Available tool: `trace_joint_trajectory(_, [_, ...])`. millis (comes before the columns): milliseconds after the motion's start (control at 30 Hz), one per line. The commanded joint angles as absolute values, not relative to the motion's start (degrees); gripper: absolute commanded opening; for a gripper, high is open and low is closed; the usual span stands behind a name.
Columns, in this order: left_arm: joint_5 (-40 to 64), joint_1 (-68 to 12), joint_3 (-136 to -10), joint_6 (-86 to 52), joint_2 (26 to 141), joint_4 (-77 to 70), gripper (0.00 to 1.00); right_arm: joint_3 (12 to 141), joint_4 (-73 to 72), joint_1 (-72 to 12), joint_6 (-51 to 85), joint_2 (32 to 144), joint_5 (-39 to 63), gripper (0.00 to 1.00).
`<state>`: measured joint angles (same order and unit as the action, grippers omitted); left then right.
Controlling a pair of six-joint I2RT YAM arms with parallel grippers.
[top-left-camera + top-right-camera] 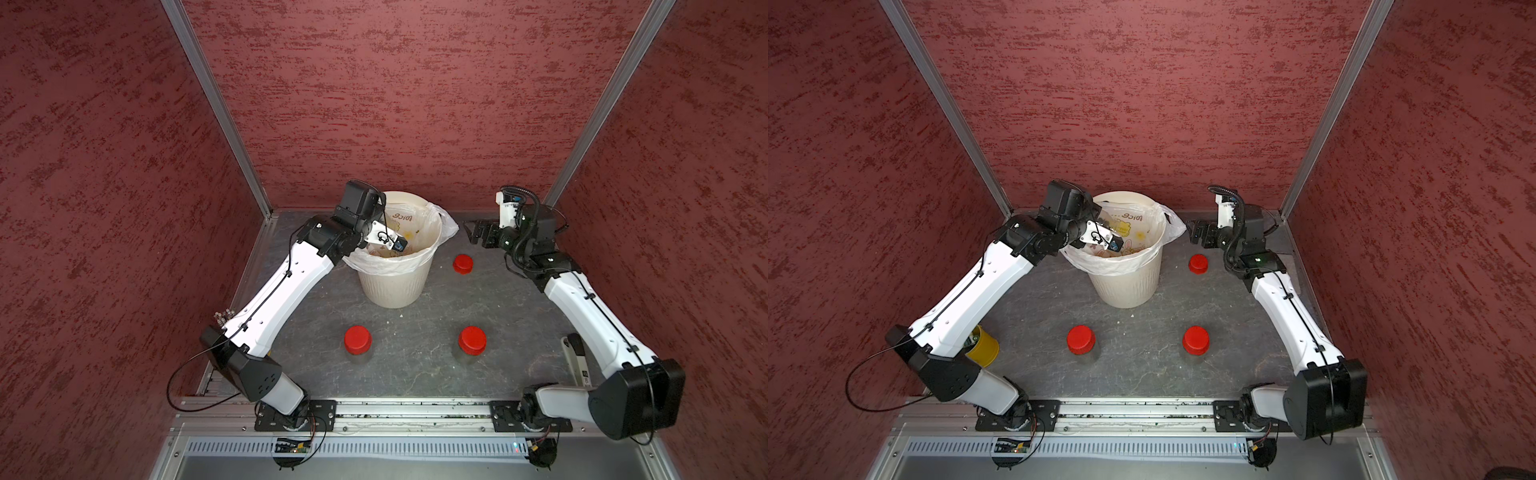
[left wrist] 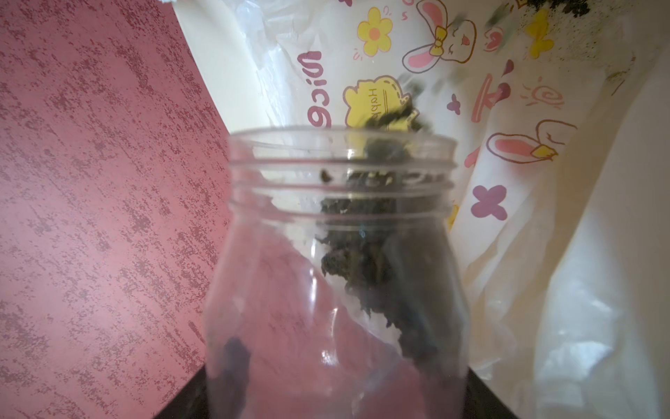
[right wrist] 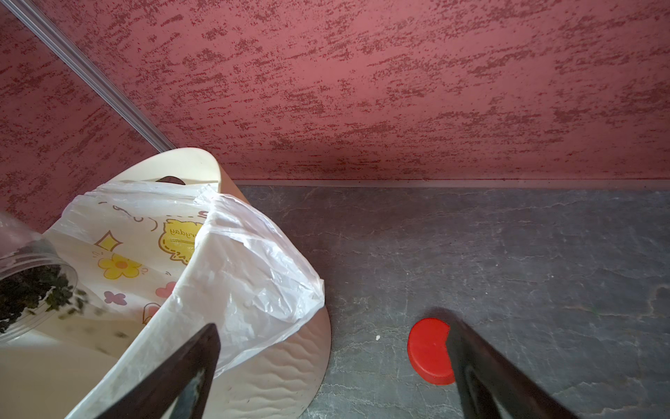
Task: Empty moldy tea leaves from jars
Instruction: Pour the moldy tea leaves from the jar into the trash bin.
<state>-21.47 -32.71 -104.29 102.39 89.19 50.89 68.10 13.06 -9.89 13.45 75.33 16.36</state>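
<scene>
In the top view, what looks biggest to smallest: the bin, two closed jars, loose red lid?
bin
left closed jar and right closed jar: alike, unranked
loose red lid: smallest, though farther away

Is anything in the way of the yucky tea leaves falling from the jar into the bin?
Nothing visible. The jar tips open-mouthed over the bag-lined bin; a loose red lid lies beside the bin, and leaves are spilling in.

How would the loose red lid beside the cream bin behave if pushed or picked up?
The round red plastic lid lies flat on the grey table, so it should slide, not roll. It looks stiff and light; its low rim may offer little grip.
</scene>
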Motion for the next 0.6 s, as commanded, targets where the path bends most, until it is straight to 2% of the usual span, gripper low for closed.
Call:
trace_joint_trajectory(0, [-21.6, -32.5, -107.9, 104.0, 89.4, 49.8, 0.66, 70.9, 12.7, -9.4, 13.1, 74.2, 16.8, 0.99])
trace_joint_trajectory(233, [-21.4, -32.1, -99.6, 102.2, 87.4, 49.2, 0.66, 71.1, 12.2, -9.5, 13.3, 74.1, 17.5, 0.99])
trace_joint_trajectory(433, [-21.7, -32.8, -106.2, 103.8, 88.5, 49.2, 0.66, 71.7, 12.5, -9.4, 13.3, 74.4, 18.0, 0.99])
trace_joint_trajectory(567, [-21.5, -32.4, -102.5, 103.4, 87.2, 49.3, 0.66, 71.1, 11.9, -9.4, 13.6, 73.8, 17.9, 0.99])
